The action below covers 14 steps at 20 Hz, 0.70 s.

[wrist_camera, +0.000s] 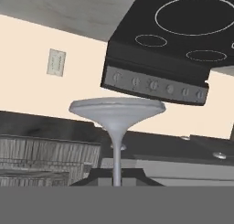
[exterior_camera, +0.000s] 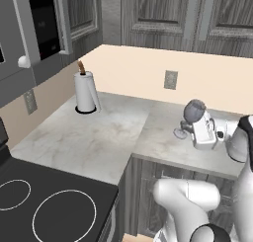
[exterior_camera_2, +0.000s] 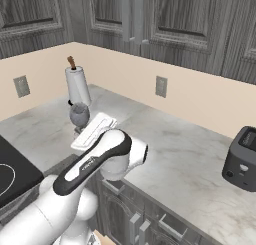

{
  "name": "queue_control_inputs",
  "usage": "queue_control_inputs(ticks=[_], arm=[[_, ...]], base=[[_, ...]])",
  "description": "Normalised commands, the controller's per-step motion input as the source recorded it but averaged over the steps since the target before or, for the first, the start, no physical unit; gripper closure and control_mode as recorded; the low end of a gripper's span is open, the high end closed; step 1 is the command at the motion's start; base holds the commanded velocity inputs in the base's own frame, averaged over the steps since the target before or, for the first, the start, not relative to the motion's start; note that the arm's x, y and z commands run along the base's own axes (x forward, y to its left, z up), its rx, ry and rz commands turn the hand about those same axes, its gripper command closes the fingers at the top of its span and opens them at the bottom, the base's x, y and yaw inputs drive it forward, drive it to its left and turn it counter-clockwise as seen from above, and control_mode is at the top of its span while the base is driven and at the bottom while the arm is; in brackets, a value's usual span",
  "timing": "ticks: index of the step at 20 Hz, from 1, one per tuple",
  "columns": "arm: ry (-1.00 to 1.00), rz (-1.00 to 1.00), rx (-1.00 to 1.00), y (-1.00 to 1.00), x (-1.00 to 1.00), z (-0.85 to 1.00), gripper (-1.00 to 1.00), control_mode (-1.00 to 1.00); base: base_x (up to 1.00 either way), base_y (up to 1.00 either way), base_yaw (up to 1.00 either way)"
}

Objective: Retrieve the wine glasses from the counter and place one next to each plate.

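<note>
Gripper [wrist_camera: 116,182] closed on glass [wrist_camera: 117,122] stem, stove [wrist_camera: 176,31] beyond, paper towel roll [exterior_camera: 85,91] and toaster [exterior_camera_2: 242,159] on counter [exterior_camera: 99,132].

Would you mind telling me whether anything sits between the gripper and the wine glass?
Nothing visible does: the gripper is shut on the wine glass, holding it by the stem above the counter. The hand view shows the stem running down between the fingertips.

A greyish, see-through wine glass [exterior_camera: 191,118] stands out against a pale beige-grey marble counter [exterior_camera: 99,132] veined in faint brown — dark grey panelled cabinets [exterior_camera: 163,11] above. Behind, a cream wall [exterior_camera: 133,73], a white paper towel roll [exterior_camera: 85,92] and a black toaster [exterior_camera_2: 242,159].
</note>
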Motion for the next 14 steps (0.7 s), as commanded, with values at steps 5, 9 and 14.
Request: queue_control_inputs(ticks=[5,9,14], arm=[[0.0,0.0,0.0,0.0,0.0,0.0,1.0,1.0],[0.0,0.0,0.0,0.0,0.0,0.0,1.0,1.0],[0.0,0.0,0.0,0.0,0.0,0.0,1.0,1.0]], base=[[-0.92,0.01,0.0],[-0.75,0.33,0.01],[-0.87,0.2,0.25]])
